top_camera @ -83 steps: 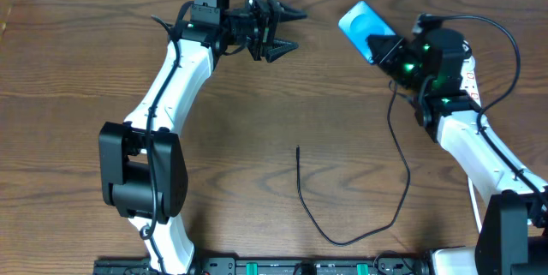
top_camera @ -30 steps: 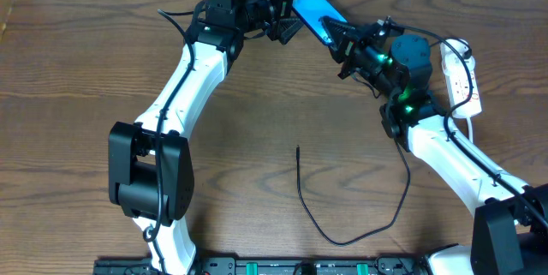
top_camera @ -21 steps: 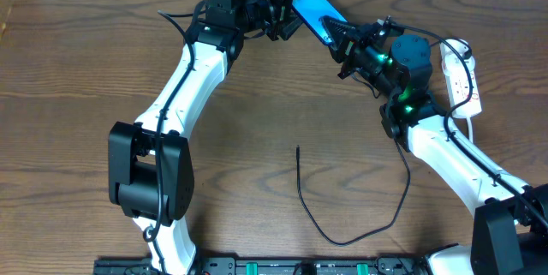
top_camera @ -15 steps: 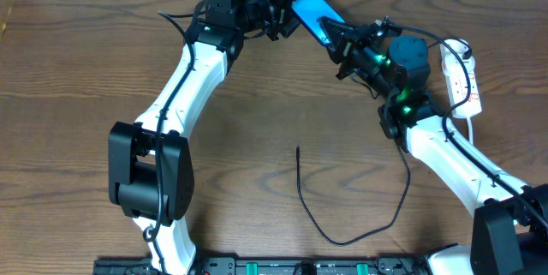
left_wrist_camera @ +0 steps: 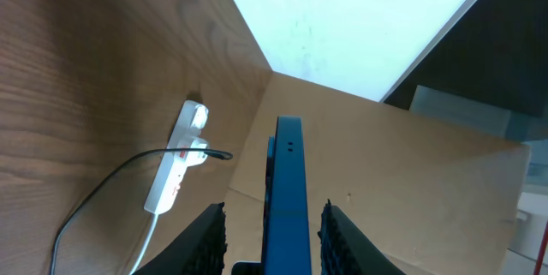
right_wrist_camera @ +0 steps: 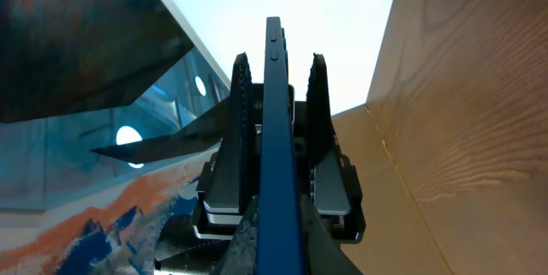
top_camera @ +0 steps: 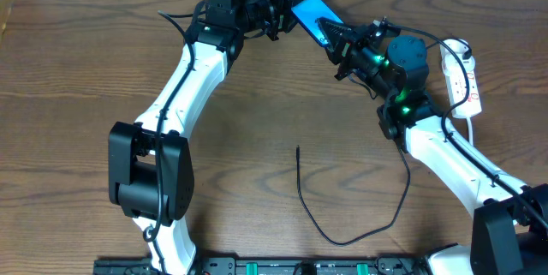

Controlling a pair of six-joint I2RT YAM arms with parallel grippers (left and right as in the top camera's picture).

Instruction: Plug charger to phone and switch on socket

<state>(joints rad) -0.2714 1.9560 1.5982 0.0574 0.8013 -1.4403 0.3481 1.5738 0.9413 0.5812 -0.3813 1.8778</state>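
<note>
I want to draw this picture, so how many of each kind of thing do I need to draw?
Phone: 1
Black charger cable: 1
White power strip: 1
Robot arms: 2, the left arm and the right arm
Total: 5

Phone (top_camera: 310, 9) at the back, charger (top_camera: 299, 172) up front
Phone is held over the table's (top_camera: 86, 95) far edge by the right gripper (top_camera: 336, 39), with the left gripper (top_camera: 284, 14) straddling its other end; socket (top_camera: 460, 78) is laid off right.
</note>
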